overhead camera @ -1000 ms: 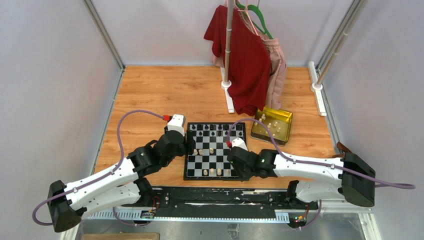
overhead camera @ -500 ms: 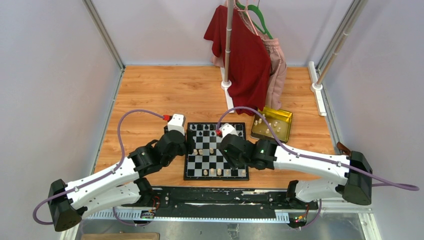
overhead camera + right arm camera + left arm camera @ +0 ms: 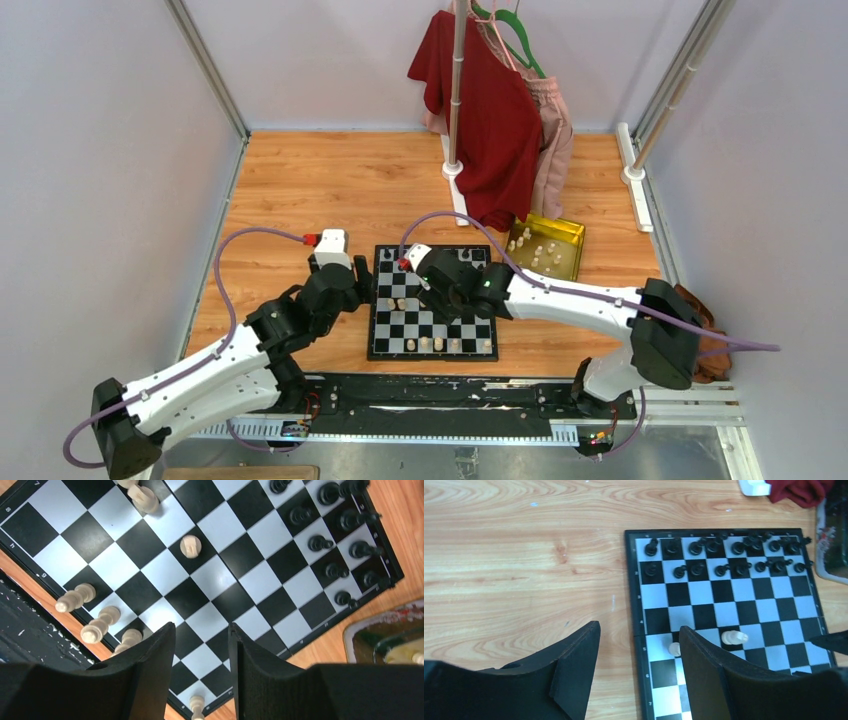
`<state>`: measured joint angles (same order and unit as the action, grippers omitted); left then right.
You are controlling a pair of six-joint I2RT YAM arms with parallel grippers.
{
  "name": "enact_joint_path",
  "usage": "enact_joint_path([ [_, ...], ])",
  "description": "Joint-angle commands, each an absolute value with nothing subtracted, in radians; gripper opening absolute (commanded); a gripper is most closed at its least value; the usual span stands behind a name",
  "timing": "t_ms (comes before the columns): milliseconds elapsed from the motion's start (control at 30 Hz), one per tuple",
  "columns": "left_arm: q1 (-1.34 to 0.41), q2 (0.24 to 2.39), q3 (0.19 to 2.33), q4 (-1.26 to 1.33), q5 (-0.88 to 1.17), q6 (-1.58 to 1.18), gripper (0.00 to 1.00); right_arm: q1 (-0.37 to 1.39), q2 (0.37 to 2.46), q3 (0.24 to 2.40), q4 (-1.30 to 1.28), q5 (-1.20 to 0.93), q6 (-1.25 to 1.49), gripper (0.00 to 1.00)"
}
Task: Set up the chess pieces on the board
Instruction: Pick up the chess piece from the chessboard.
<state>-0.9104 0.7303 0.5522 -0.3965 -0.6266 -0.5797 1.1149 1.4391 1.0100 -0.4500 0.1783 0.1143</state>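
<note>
Three cream strays (image 3: 403, 303): upright, mid-board, left half; more cream men wait in the tin (image 3: 572, 262).
Board (image 3: 430, 328): centre of counter (image 3: 300, 190).
Right end effector (image 3: 200, 630): jaws apart, empty, over the board.
Left end effector (image 3: 639, 627): jaws apart, empty, at the board's left edge.
Key relation: lone stray (image 3: 190, 545) stands just ahead of the right jaws' gap, axis vertical. Likely the right arm's pick.

The board (image 3: 724, 602) is checked black and white with a black border. It carries black pieces (image 3: 696, 547) and cream pieces (image 3: 190, 545). Right of it is a yellow-gold tin (image 3: 575, 250). Beyond it hang a red shirt (image 3: 495, 120) and a cloth (image 3: 555, 140) that is perhaps pink. The tabletop (image 3: 330, 180) is orange woodgrain.
</note>
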Motion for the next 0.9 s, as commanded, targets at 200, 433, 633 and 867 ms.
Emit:
enact_joint_path([
  [200, -0.797, 0.665, 0.484, -0.340, -0.543, -0.618, 0.64, 1.057, 1.565, 1.078, -0.318, 0.037, 0.005, 0.43],
  [433, -0.778, 0.668, 0.480, -0.331, -0.528, -0.616, 0.64, 1.037, 1.616, 1.100, -0.290, -0.015, 0.004, 0.41],
  [633, -0.764, 0.670, 0.477, -0.326, -0.513, -0.612, 0.64, 1.027, 1.658, 1.125, -0.284, -0.040, -0.027, 0.39],
  [867, -0.750, 0.667, 0.474, -0.324, -0.504, -0.606, 0.64, 1.012, 1.697, 1.139, -0.280, -0.056, -0.026, 0.32],
])
